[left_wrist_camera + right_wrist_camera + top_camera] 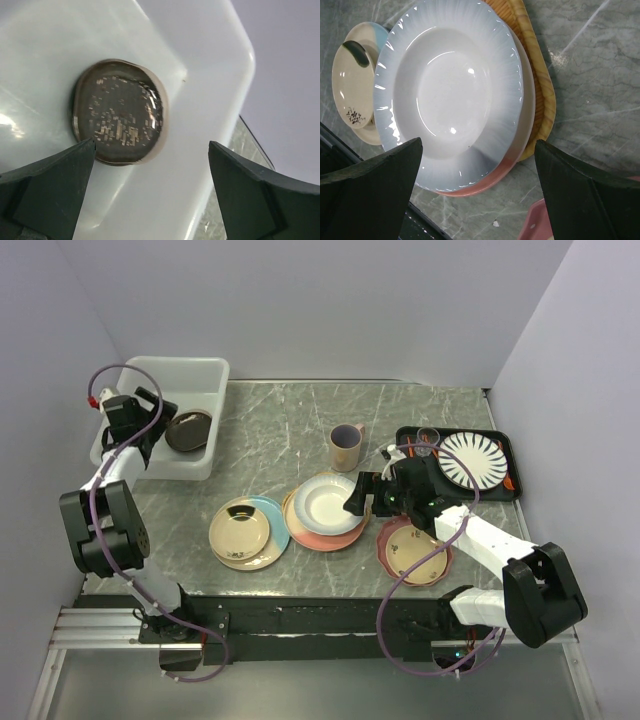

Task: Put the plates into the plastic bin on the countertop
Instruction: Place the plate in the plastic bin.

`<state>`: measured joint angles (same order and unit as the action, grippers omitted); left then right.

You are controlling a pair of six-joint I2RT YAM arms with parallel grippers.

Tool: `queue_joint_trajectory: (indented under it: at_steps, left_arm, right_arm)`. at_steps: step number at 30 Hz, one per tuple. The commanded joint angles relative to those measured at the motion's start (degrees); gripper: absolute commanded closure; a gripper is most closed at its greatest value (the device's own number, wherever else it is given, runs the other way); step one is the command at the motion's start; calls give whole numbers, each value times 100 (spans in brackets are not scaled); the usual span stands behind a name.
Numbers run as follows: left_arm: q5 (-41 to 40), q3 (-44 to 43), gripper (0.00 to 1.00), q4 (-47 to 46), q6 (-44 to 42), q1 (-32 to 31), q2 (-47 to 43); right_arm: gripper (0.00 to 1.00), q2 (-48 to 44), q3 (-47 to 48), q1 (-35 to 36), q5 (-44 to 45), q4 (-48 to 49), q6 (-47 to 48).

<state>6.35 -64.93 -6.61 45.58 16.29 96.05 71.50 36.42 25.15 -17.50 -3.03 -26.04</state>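
The plastic bin [205, 375] stands at the countertop's [280, 430] far left, with a glossy black plate [188, 430] lying inside it. My left gripper [160, 412] hovers over the bin, open and empty. In the left wrist view the black plate [117, 120] lies on the bin floor [200, 55] just beyond my left gripper [150, 165]. My right gripper [358, 498] is open at the right edge of a stack: a white plate [450, 95] on a pink plate [490, 177] on a yellowish plate [545, 100]. The right gripper [477, 165] holds nothing.
A cream plate on a cream-and-blue plate [248, 530] lies left of the stack. A pink scalloped plate [412, 550] sits near the front edge. A beige mug [346, 446] stands mid-table. A black tray [505, 445] at right holds a striped plate [470, 460].
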Motion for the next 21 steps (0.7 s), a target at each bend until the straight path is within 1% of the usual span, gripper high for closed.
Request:
queue_joint_trajectory:
  at_steps: [1, 5, 10, 15, 20, 21]
  left_arm:
    - [218, -90, 1, -306, -216, -363, -315]
    - [-2, -55, 1, -323, -348, -715, -534]
    - [-28, -38, 1, -314, -462, -1110, -912]
    - [199, 94, 1, -437, -524, -1391, -1281]
    - [437, -29, 1, -262, -708, -1603, -1343]
    - [542, -55, 1, -236, -726, -1786, -1317]
  right_arm:
    - [0, 56, 269, 25, 62, 13, 20]
    - [0, 48, 269, 34, 71, 13, 12]
    - [0, 57, 260, 25, 27, 30, 3]
    - [0, 21, 234, 25, 18, 57, -15]
    - [0, 30, 207, 25, 9, 92, -59]
    - [0, 21, 198, 25, -8, 100, -59]
